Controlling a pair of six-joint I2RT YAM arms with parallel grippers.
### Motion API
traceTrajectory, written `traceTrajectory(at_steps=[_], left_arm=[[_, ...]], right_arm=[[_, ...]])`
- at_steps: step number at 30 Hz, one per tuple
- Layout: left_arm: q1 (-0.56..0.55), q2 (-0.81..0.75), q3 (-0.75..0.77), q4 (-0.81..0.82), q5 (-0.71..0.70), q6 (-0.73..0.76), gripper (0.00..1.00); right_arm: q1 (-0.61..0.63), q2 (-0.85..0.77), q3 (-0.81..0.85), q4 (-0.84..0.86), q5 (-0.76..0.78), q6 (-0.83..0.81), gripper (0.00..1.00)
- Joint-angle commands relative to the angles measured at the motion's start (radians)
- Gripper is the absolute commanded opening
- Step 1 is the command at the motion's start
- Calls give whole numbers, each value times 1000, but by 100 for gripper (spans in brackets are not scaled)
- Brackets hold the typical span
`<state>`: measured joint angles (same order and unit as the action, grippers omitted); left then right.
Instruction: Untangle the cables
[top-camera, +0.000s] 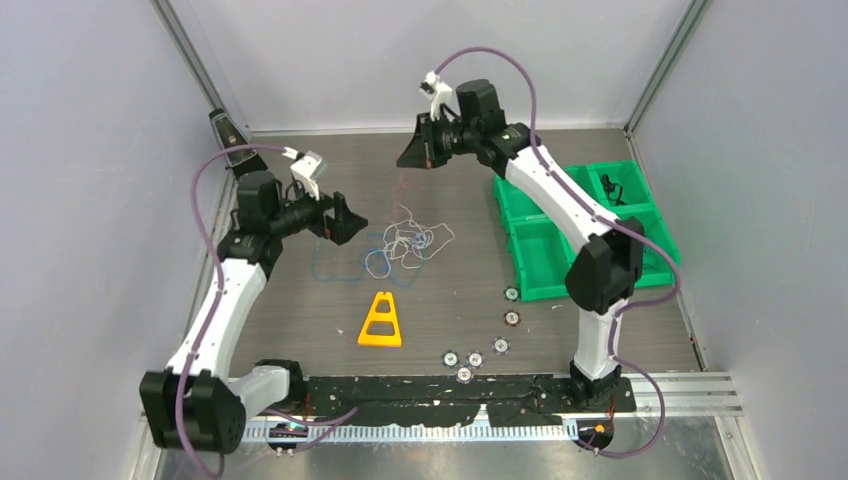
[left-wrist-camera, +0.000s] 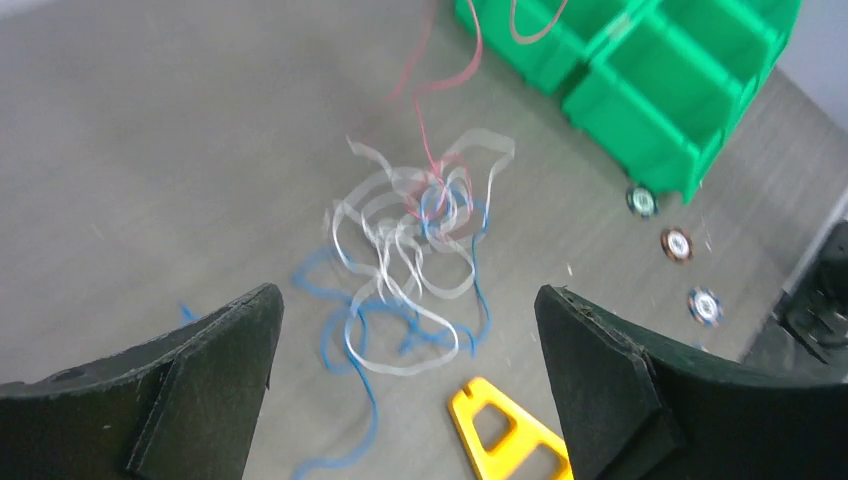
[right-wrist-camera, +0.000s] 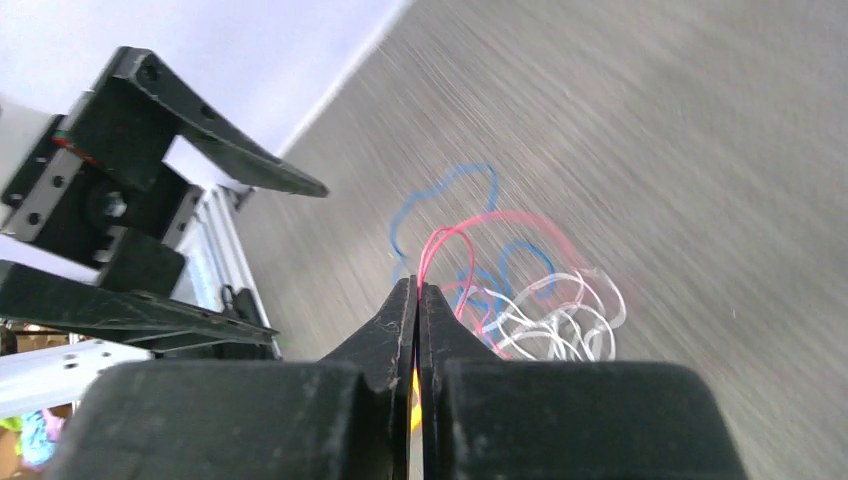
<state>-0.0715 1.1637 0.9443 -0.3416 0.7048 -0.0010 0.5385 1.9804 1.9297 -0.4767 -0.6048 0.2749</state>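
The cables (top-camera: 405, 240) lie as a loose tangle of white, blue and red strands on the table's middle; a blue loop (top-camera: 338, 265) spreads to the left. My right gripper (top-camera: 408, 158) is raised behind the tangle and shut on the red cable (right-wrist-camera: 462, 238), which runs from its tips (right-wrist-camera: 418, 288) down into the bundle (right-wrist-camera: 545, 320). My left gripper (top-camera: 350, 222) is open and empty, just left of the tangle. In the left wrist view its jaws stand wide apart (left-wrist-camera: 405, 291) over the cables (left-wrist-camera: 420, 250), with the red strand (left-wrist-camera: 425, 120) rising away.
A yellow triangular piece (top-camera: 381, 320) lies in front of the tangle and shows in the left wrist view (left-wrist-camera: 500, 440). Green bins (top-camera: 580, 225) stand at the right. Several poker chips (top-camera: 474, 358) lie near the front. Walls enclose the table.
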Motion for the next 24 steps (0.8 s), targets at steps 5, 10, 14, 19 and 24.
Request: traceTrajectory(at_steps=[5, 10, 14, 19, 24], left_arm=[[-117, -89, 35, 499, -38, -28, 99], [-218, -18, 79, 613, -133, -55, 99], [-235, 77, 92, 646, -125, -110, 81], [-223, 108, -50, 525, -102, -52, 59], [-167, 73, -182, 447, -110, -81, 63]], right_arm=[[33, -167, 72, 140, -95, 67, 5], [62, -187, 205, 150, -114, 81, 5], [70, -195, 281, 157, -101, 115, 5], [59, -234, 341, 136, -45, 55, 5], [-17, -323, 287, 72, -33, 20, 6]])
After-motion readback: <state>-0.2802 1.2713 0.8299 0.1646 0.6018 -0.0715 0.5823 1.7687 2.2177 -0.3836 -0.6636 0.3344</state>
